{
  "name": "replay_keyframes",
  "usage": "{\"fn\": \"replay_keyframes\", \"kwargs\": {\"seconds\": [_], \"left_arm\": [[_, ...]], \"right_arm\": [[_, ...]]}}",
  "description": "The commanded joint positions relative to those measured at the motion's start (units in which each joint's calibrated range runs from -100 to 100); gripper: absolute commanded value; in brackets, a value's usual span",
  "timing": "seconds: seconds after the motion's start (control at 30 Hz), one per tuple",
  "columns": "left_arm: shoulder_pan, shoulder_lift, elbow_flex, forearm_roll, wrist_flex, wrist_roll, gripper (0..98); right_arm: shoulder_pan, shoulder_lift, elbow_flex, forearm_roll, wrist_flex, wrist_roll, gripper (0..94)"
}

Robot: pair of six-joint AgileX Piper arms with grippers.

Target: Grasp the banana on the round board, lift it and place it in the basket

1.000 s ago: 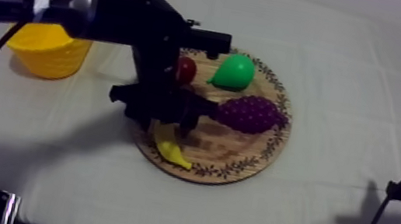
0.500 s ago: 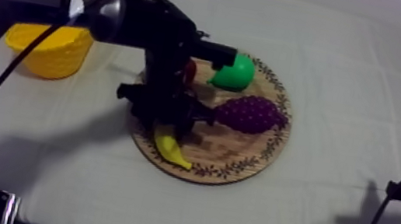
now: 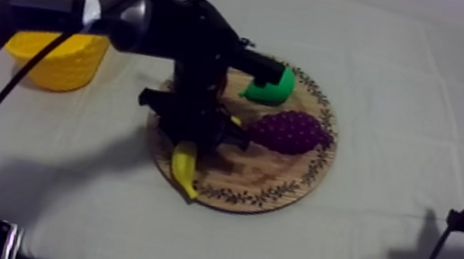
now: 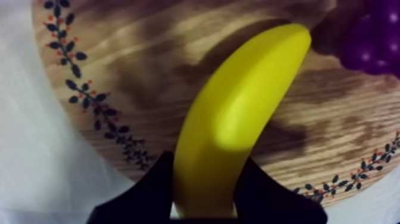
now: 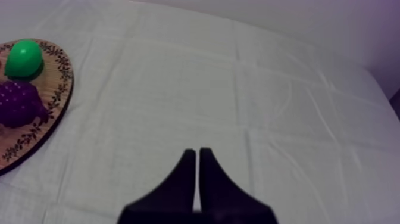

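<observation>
Over the near-left rim of the wooden board (image 3: 276, 172), the banana (image 3: 184, 167) is clamped in my left gripper (image 3: 193, 145); the left wrist view shows fingers (image 4: 152, 186) pressing both its sides. From above, the yellow basket (image 3: 60, 64) stands well apart. My right gripper (image 5: 197, 156) is closed, empty.

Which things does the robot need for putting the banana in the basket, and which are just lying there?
For the job:
banana, gripped by the left gripper
wooden board beneath it
yellow basket, where it should go

Just lying about:
grapes, on the board
pear, on the board
</observation>
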Motion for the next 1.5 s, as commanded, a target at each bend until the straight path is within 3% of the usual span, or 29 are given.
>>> {"fn": "replay_keyframes", "kwargs": {"seconds": [0.0,0.3,0.5,0.67,1.03,1.47], "left_arm": [[-0.05,-1.2,-0.69,-1.16,1.28,0.48,36.5],[-3.49,-9.23,-7.87,-8.06,11.33,1.43,35.6],[-9.31,-14.05,-14.83,-12.42,15.62,-1.04,35.8],[-15.6,-16.09,-18.04,-14.52,16.25,-3.28,36.4],[-27.07,-14.26,-17.34,-15.98,12.32,-4.97,36.5],[-29.66,-8.4,-7.55,-14.38,2.61,-2.72,36.7]], "right_arm": [[-0.01,-0.02,0.02,0.01,0.04,0.01,0.3],[-0.01,-0.02,0.02,0.01,0.04,0.01,0.3],[-0.01,-0.02,0.02,0.01,0.04,0.01,0.3],[-0.01,-0.02,0.02,0.01,0.04,0.01,0.3],[-0.01,-0.02,0.02,0.01,0.04,0.01,0.3],[-0.01,-0.02,0.02,0.01,0.04,0.01,0.3]]}}
